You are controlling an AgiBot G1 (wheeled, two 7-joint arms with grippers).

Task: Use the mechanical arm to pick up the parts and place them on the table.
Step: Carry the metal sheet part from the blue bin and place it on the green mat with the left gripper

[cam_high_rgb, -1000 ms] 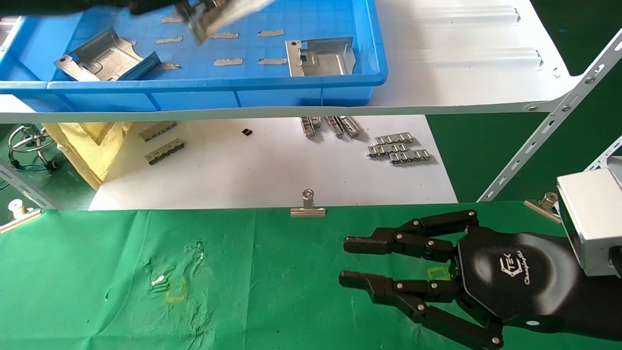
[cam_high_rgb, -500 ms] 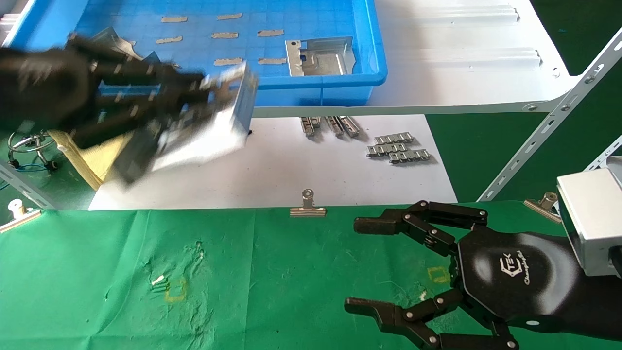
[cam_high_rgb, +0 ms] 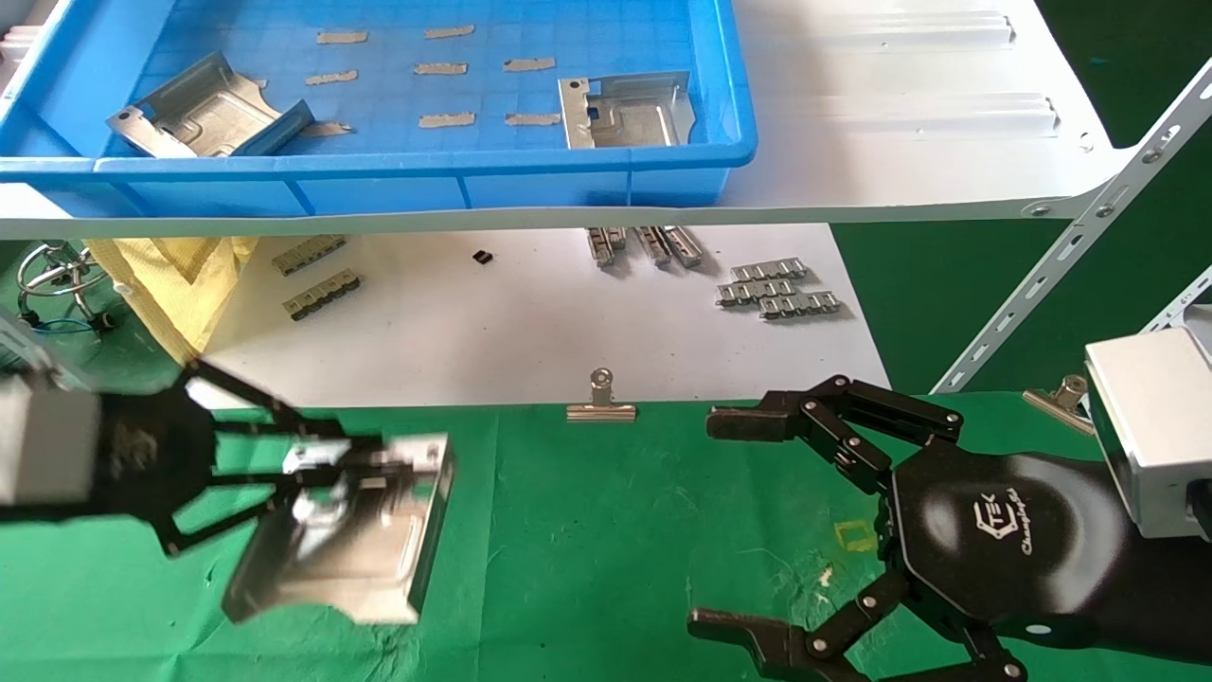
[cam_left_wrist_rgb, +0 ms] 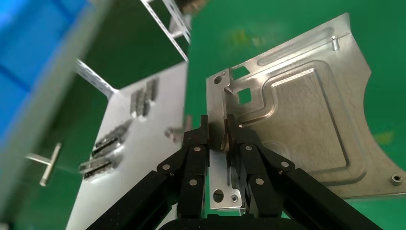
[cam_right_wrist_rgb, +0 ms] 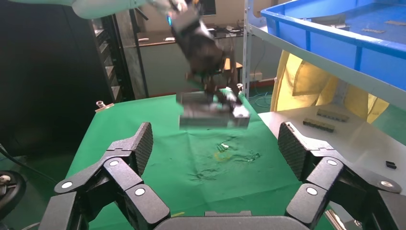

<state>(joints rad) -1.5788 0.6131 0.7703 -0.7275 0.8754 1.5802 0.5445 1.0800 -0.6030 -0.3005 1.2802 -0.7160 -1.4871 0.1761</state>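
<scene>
Two grippers show in the head view. The left gripper point(cam_high_rgb: 374, 469) hangs over the left part of the table point(cam_high_rgb: 587, 530), and its fingers point(cam_left_wrist_rgb: 198, 143) are closed on a part point(cam_high_rgb: 346, 530), pinching one bent-up flange between the tips. In the left wrist view the plate point(cam_left_wrist_rgb: 301, 120) spreads away from the fingertips with its embossed channel and a square hole near the gripped edge, green cloth behind it. In the right wrist view the same part point(cam_right_wrist_rgb: 213, 115) looks to be above the cloth, not lying on it (the picture there is blurred, so I cannot tell how high).

The right gripper point(cam_high_rgb: 729, 521) is over the right part of the table, palm with the white logo facing up to the camera. Its fingers point(cam_high_rgb: 833, 426) are spread wide apart with nothing between them; the right wrist view shows both pads point(cam_right_wrist_rgb: 141, 143) well apart.

Two more parts lie in the blue bin point(cam_high_rgb: 379, 175) on the white shelf point(cam_high_rgb: 900, 114): one point(cam_high_rgb: 204, 109) at the left end, one point(cam_high_rgb: 625, 109) near the right wall. Below the shelf, small ridged strips point(cam_high_rgb: 776, 289) rest on a white sheet point(cam_high_rgb: 530, 332). One binder clip point(cam_high_rgb: 599, 403) sits on the far edge of the cloth, between the two grippers.
</scene>
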